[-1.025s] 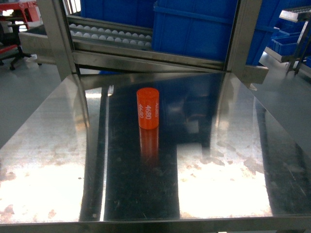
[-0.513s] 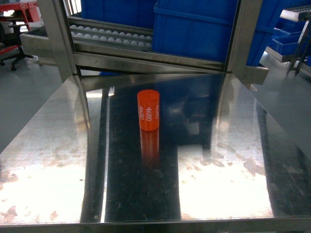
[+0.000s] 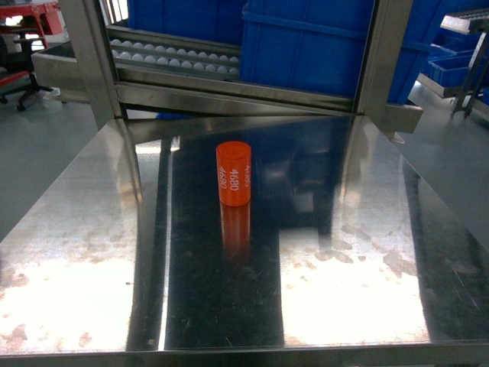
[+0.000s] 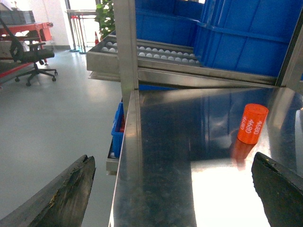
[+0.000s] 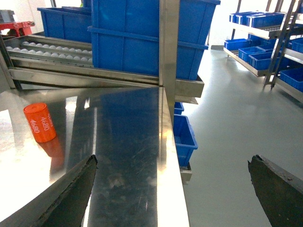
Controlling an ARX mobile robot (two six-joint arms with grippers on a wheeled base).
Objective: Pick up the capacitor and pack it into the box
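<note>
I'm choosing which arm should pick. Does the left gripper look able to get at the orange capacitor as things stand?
Probably yes. The capacitor stands upright alone on the steel table, nothing between it and the left gripper, whose jaws are spread wide.

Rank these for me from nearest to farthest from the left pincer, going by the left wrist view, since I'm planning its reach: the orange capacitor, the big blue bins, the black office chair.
1. Orange capacitor, upright on the steel table, ahead to the right.
2. Big blue bins, on the rack behind the table.
3. Black office chair, far left across the floor.
</note>
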